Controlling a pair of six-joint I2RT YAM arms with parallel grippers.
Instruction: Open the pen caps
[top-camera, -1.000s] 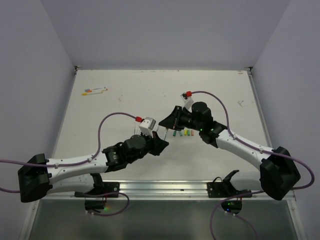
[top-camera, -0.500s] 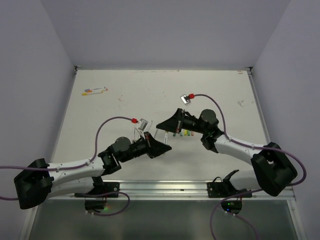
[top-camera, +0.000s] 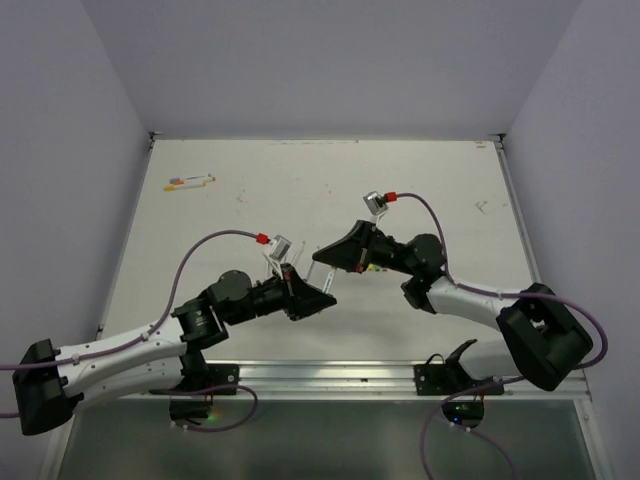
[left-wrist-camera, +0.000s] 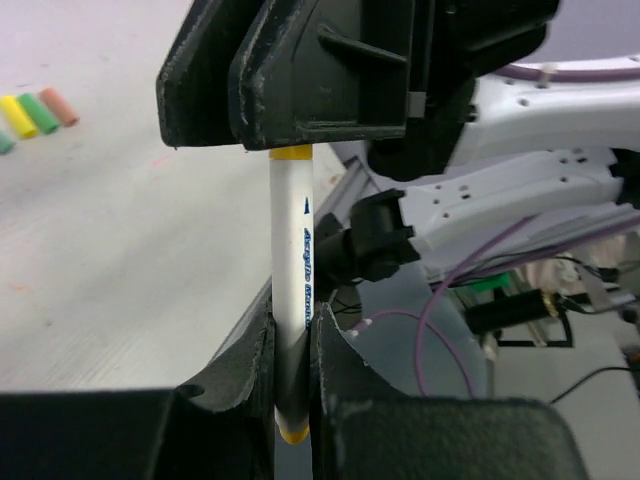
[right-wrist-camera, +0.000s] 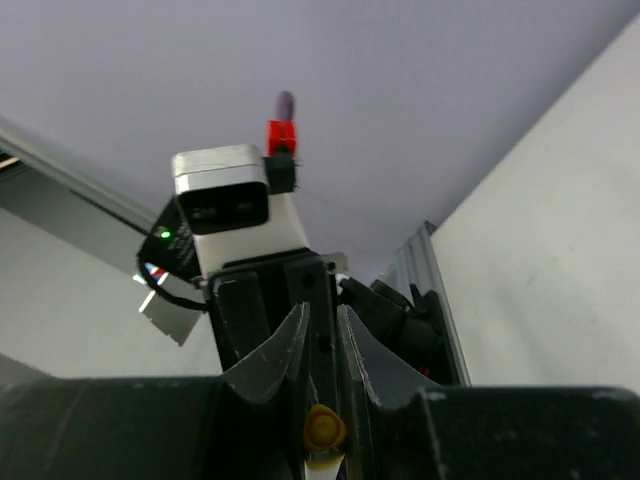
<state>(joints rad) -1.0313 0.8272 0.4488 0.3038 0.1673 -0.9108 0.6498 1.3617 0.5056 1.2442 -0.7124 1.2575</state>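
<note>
Both arms have risen higher above the counter (top-camera: 300, 180) since a second ago, the left elbow swinging out to the left. Their noses remain together above the middle of the counter.

Left end effector (left-wrist-camera: 293, 335): narrow, closed on the lower barrel of a white pen (left-wrist-camera: 292, 260). The pen's yellow tail shows just below the fingers.

Right end effector (left-wrist-camera: 300, 95): closed on the pen's other end. A yellow cap (left-wrist-camera: 292, 153) shows only as a thin collar under its fingers. In the right wrist view the cap's end sits between the two fingers (right-wrist-camera: 290, 350). The collar touches the barrel with no gap, so the cap appears not yet drawn off.

Loose caps (left-wrist-camera: 38, 110) in yellow, green and orange lie on the counter under the right arm. Two more pens (top-camera: 190, 182) lie near the far left corner.

Hazards, as judged:
- The left grip sits low on a smooth barrel. A stiff cap could drag the pen through the fingers instead of separating.
- A pull off the pen's axis would bend the barrel.
- A sudden release could throw the arms apart, or drop the pen among the loose caps.
- Both end effectors stand very close, so any twist risks contact.
</note>
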